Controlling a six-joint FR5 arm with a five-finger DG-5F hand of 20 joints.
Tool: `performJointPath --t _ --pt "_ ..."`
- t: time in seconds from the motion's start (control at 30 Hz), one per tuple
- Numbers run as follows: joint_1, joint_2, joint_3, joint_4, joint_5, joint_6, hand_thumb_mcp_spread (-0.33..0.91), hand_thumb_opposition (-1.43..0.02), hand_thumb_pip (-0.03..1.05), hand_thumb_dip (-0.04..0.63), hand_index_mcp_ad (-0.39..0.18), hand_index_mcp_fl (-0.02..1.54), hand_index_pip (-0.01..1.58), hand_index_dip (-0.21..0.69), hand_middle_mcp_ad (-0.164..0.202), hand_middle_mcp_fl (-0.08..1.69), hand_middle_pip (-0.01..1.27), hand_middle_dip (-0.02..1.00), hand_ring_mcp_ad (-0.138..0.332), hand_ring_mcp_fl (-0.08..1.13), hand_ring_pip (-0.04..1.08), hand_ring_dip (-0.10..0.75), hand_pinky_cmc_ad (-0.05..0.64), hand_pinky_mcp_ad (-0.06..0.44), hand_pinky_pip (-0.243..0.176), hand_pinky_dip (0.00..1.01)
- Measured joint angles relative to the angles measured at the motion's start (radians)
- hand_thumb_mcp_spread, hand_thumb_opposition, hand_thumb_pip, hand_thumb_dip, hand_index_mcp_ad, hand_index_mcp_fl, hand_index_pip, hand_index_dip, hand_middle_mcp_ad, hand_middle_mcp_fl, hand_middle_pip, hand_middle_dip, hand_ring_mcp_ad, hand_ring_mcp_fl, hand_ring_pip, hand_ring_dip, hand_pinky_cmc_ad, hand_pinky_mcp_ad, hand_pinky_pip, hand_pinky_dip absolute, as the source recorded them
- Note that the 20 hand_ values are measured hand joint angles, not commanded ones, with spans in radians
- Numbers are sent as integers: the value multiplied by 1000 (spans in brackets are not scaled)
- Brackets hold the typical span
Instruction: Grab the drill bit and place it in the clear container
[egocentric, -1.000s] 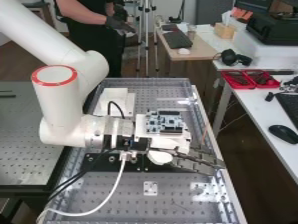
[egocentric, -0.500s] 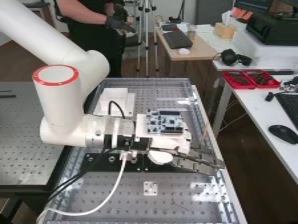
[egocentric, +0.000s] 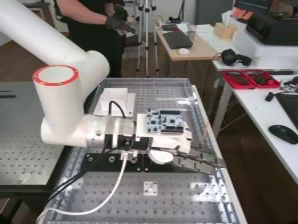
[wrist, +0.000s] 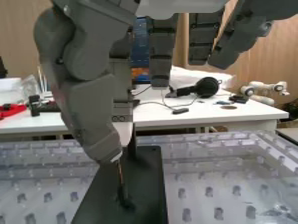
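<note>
You can't tell whether the hand (wrist: 90, 110) really grips the drill bit (wrist: 120, 175), upright in its dark holder (wrist: 124, 198) on the black plate (wrist: 149, 200); a poor pinch could let it slip, and a slanted pull could jam it. Under that lies your holed counter (egocentric: 100, 194), then red trays (egocentric: 229, 85) and a mouse (egocentric: 284, 134) on the white desk (egocentric: 256, 112) to the right
</note>
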Motion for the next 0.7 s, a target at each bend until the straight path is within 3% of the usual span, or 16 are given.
performJointPath --t 0.43,0.7 --pt "0 2 -9 18 -4 16 625 -960 447 237 -202 771 1152 169 63 337 136 199 187 96 86 38 365 138 -44 192" --pt "-1 2 2 -17 0 6 620 -944 490 237 -202 670 1089 176 63 330 134 204 180 94 89 38 375 138 -38 192"
